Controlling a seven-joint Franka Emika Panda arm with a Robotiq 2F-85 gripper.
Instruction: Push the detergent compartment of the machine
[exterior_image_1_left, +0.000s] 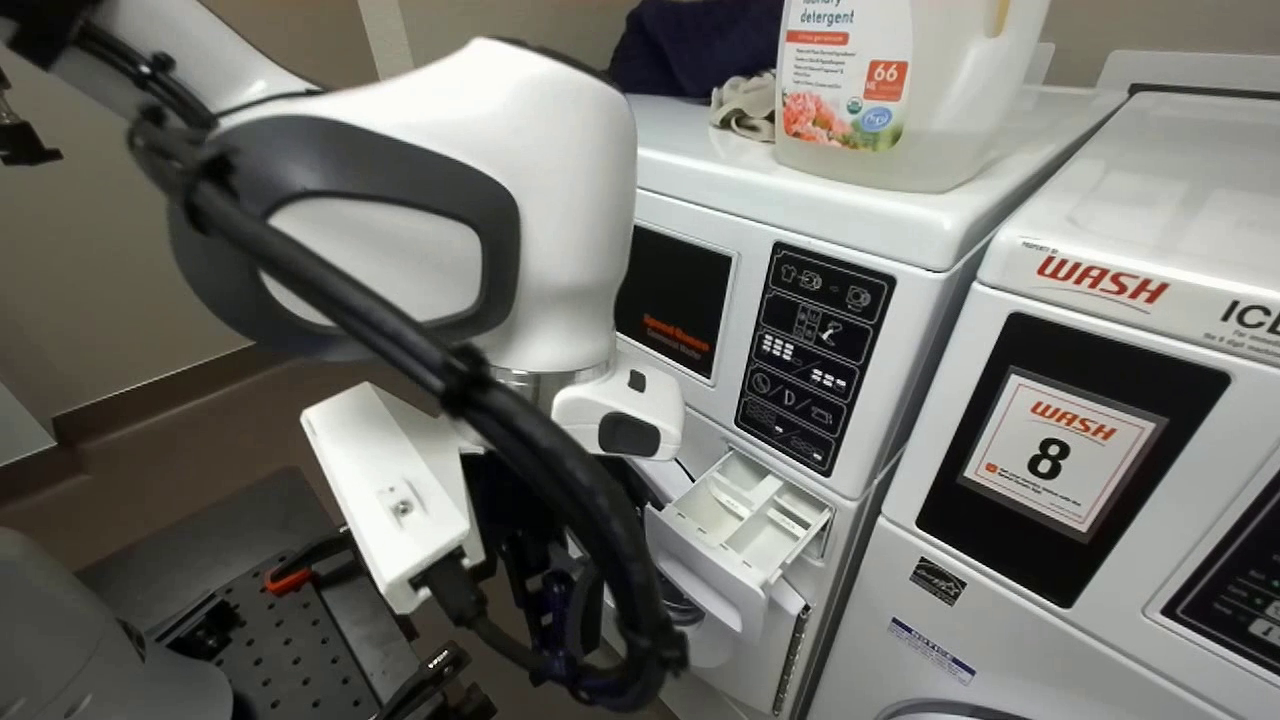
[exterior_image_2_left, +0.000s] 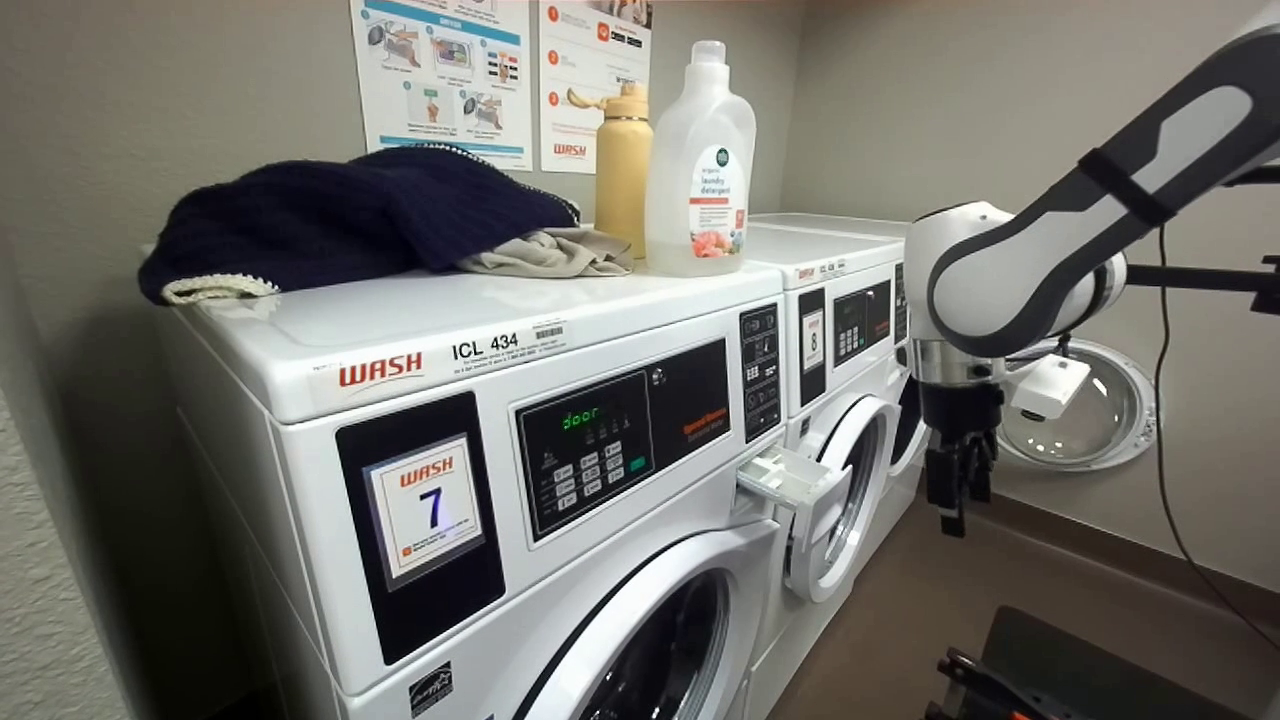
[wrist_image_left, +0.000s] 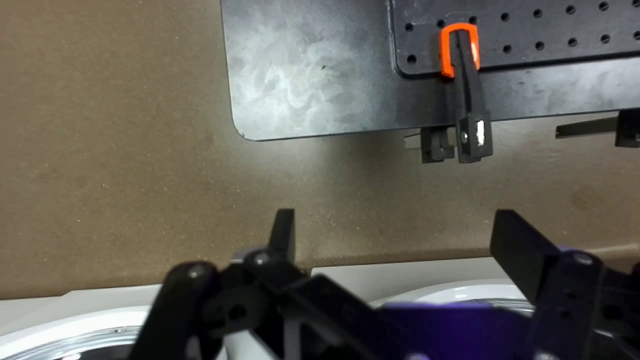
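Note:
The detergent compartment (exterior_image_1_left: 748, 517) is a white drawer with divided trays, pulled out from the machine (exterior_image_1_left: 752, 300). It also shows in an exterior view (exterior_image_2_left: 795, 480) at the upper right of the machine's front (exterior_image_2_left: 500, 575). My gripper (exterior_image_2_left: 958, 505) points down there, to the right of the compartment and apart from it. In an exterior view my gripper (exterior_image_1_left: 545, 600) is left of the drawer, partly hidden behind a thick black cable. In the wrist view my gripper (wrist_image_left: 395, 225) has its fingers wide apart with nothing between them. The compartment is out of the wrist view.
A detergent bottle (exterior_image_2_left: 700, 170), a yellow bottle (exterior_image_2_left: 625, 165) and dark clothes (exterior_image_2_left: 350, 215) lie on top of the machine. A second washer with an "8" sign (exterior_image_1_left: 1050, 458) stands beside it. A black bench (wrist_image_left: 310, 65) with an orange-handled clamp (wrist_image_left: 466, 75) stands opposite.

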